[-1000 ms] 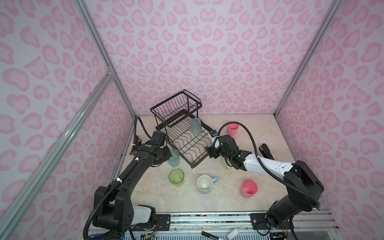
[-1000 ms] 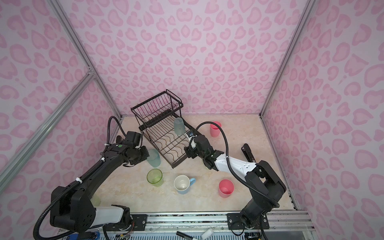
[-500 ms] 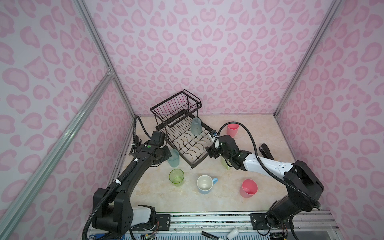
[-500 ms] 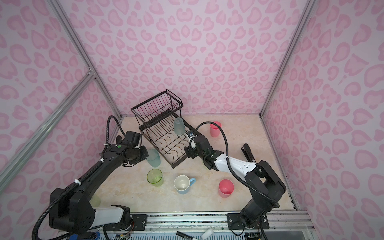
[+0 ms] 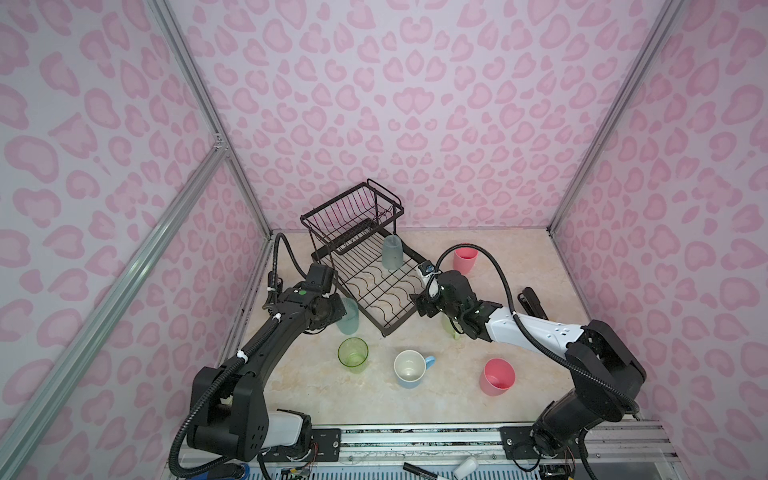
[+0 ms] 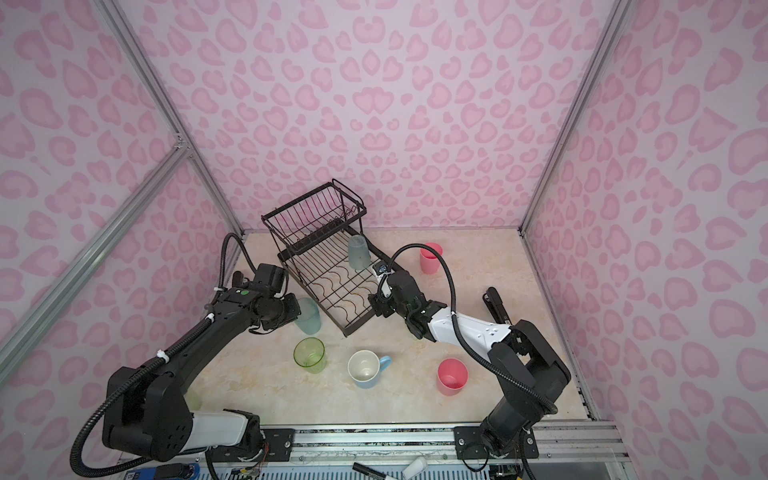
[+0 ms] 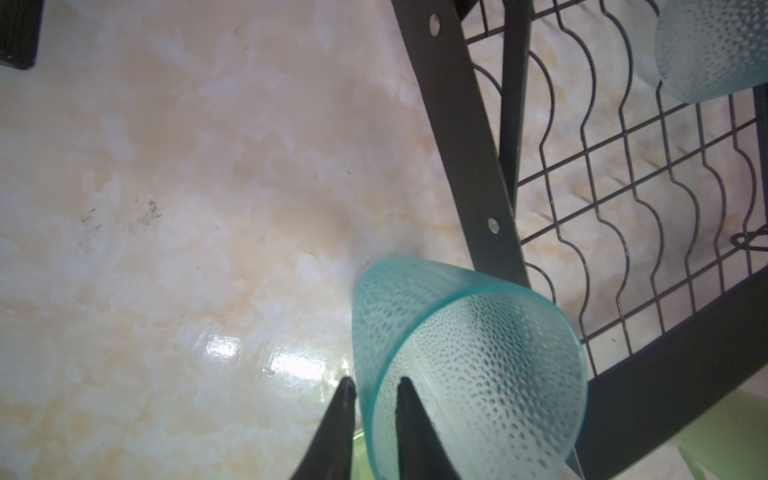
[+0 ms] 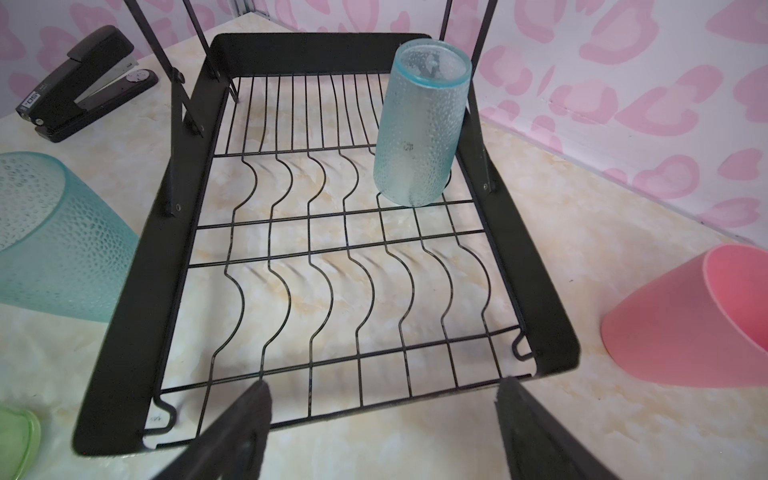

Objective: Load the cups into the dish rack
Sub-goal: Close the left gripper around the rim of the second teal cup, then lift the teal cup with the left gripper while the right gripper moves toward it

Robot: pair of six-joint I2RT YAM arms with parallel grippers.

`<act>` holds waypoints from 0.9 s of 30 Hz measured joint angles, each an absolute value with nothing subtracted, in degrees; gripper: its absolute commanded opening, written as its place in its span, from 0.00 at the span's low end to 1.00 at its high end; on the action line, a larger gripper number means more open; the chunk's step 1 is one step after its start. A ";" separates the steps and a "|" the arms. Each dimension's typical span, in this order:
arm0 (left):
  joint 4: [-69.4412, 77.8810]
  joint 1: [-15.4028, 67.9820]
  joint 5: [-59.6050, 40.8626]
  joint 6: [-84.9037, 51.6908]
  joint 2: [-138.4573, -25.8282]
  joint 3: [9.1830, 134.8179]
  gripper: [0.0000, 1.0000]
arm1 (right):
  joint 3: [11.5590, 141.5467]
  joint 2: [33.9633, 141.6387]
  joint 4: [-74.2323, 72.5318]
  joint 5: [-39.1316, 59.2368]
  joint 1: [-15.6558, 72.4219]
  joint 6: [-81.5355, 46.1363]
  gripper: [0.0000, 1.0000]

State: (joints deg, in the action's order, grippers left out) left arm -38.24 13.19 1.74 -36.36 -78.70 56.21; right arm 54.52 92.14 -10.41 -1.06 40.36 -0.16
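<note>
Beside the dish rack (image 8: 129, 316), the frosted tumbler (image 7: 469, 365) stands on the desk (image 5: 440, 399); the left pincer (image 7: 374, 382) straddles its wall, clamping not determinable. Grip must be firm before lifting over the rack frame. Meanwhile the right pincer (image 8: 382, 384) gapes empty.

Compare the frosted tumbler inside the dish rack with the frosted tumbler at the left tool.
The rack tumbler stands upside down on the lower tray of the dish rack; the outer tumbler sits on the table beside the rack, mouth toward the left tool. No tool touches the rack tumbler; the outer tumbler's rim lies between the left tool's fingers. Both are frosted, dimpled and bluish.
</note>
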 measured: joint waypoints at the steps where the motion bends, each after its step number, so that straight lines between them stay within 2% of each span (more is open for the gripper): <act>1: -38.02 13.26 1.74 -36.36 -79.00 56.07 0.21 | 54.52 92.14 -10.41 -1.06 40.38 -0.16 0.84; 14: -37.17 13.50 2.44 -36.34 -80.16 55.37 0.07 | 54.52 91.96 -10.41 -1.30 40.38 -0.16 0.84; 27: -37.69 13.52 3.22 -35.62 -73.82 55.40 0.06 | 54.52 90.76 -10.41 -1.39 41.28 -0.21 0.84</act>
State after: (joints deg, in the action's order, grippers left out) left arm -37.69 13.52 3.22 -35.62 -73.82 55.40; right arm 54.52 90.76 -10.41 -1.39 41.28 -0.21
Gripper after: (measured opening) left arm 0.089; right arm 0.843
